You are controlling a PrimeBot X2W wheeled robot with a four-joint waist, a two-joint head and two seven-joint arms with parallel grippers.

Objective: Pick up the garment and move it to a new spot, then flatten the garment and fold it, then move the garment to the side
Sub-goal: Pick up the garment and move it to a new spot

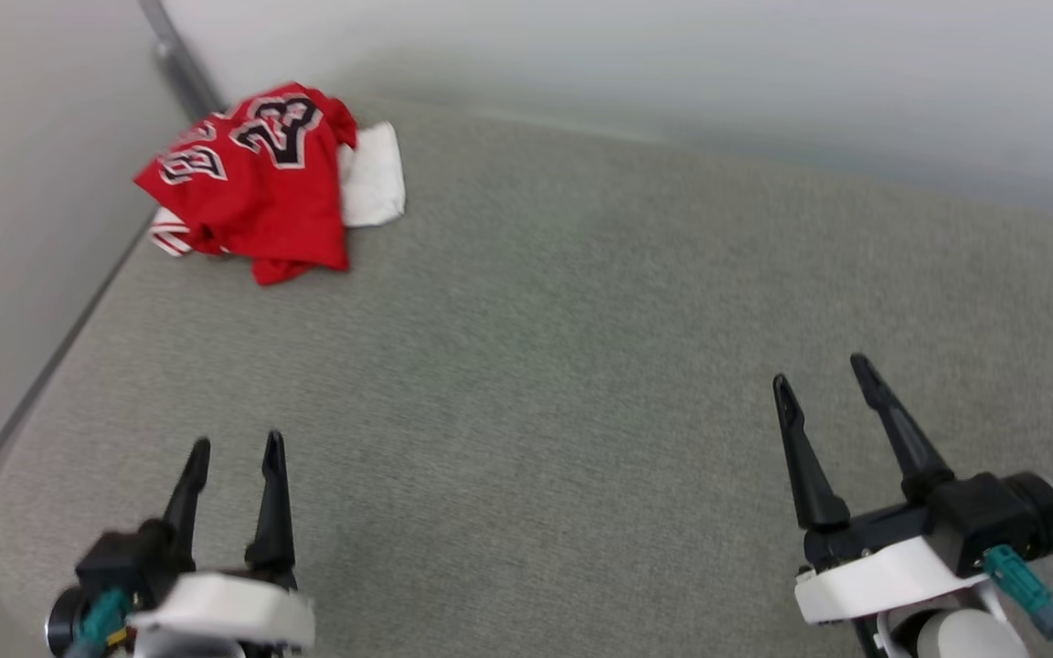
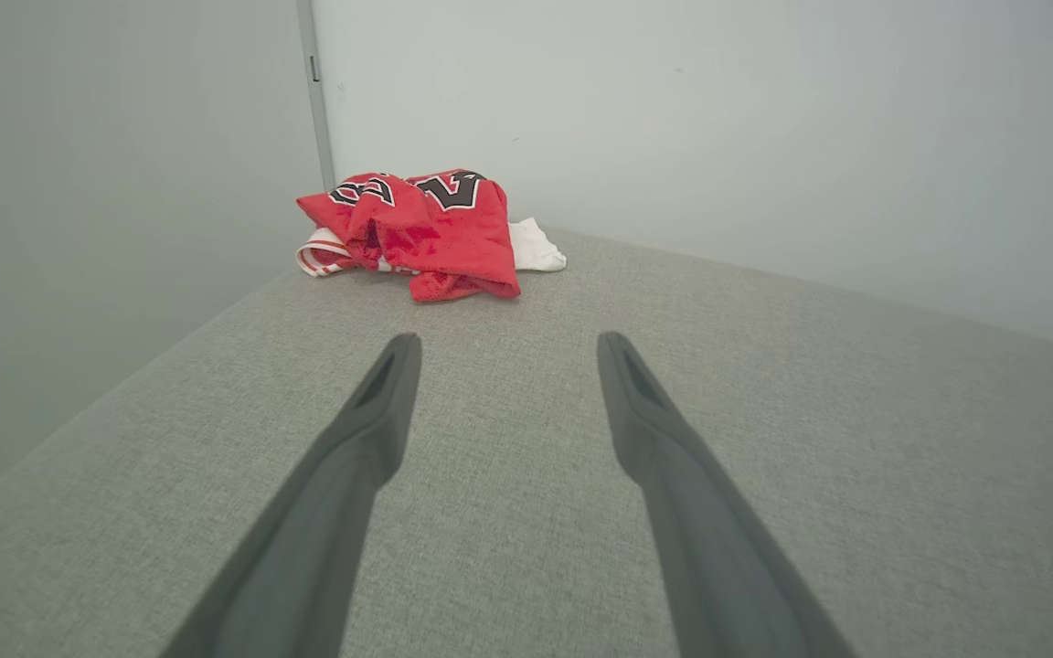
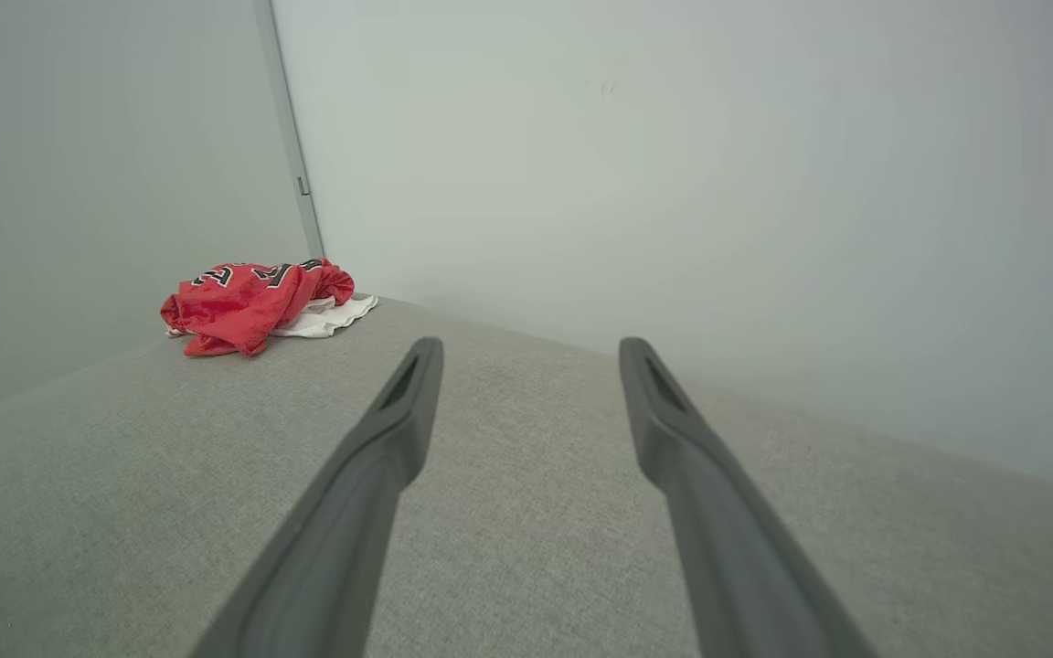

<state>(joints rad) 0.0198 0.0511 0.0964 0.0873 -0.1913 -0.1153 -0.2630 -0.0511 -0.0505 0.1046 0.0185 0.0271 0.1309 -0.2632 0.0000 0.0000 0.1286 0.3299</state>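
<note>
The garment (image 1: pixel 257 187) lies crumpled in the far left corner of the grey surface, red with black "23" lettering up and a white sleeve sticking out on its right. It also appears in the left wrist view as the garment (image 2: pixel 426 228) straight ahead, and in the right wrist view as the garment (image 3: pixel 248 303) far off to the left. My left gripper (image 1: pixel 236 443) hovers at the near left, open and holding nothing, well short of the cloth. My right gripper (image 1: pixel 821 370) stands open at the near right, far from it.
The grey fabric-covered table (image 1: pixel 581 347) meets pale walls at the back and the left, with a metal corner strip (image 1: pixel 181 68) just behind the garment. The table's left edge (image 1: pixel 42 375) runs diagonally toward the near corner.
</note>
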